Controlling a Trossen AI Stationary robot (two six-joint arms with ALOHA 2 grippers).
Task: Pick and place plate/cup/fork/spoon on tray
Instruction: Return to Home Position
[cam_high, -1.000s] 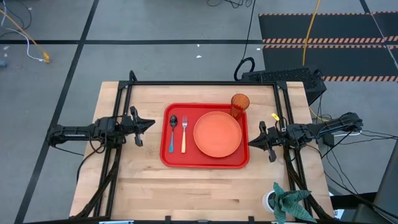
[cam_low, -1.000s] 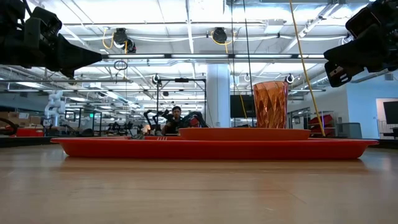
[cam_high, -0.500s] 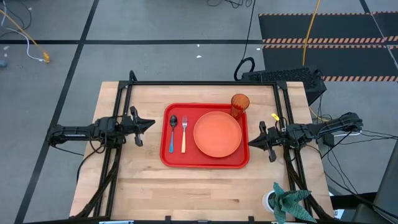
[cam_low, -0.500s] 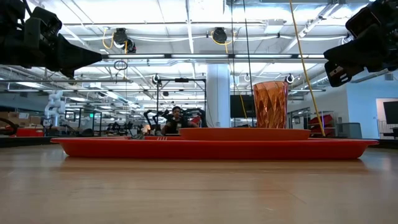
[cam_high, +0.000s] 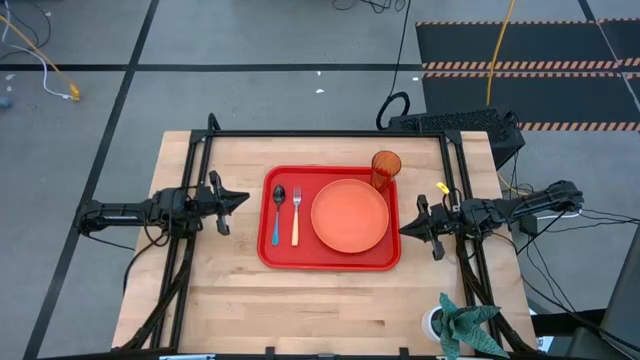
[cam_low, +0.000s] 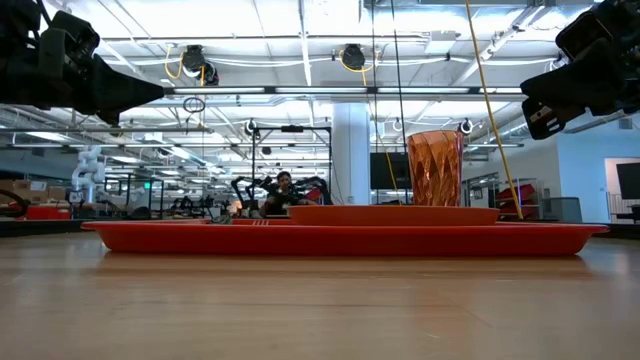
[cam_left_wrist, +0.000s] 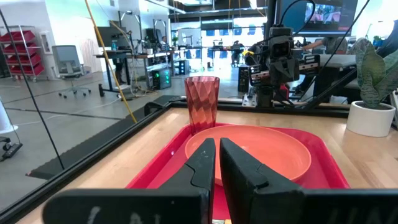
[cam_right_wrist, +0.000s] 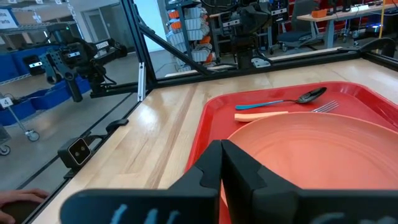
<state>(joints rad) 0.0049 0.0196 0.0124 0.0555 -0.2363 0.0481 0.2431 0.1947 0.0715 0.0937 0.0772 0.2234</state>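
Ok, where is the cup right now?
In the high view the cup stands upright in the top right corner of the tray, just beyond the plate, on the right arm's side.

The high view looks straight down on the whole table (cam_high: 220, 300), the low view level across it at tabletop height, and both wrist views face inward, sharing the tray (cam_high: 330, 262) up close.

Legible marking: numeral "4" on a small white tag (cam_right_wrist: 6, 101) by the blue bins (cam_right_wrist: 28, 99) behind the table. Nothing else readable.
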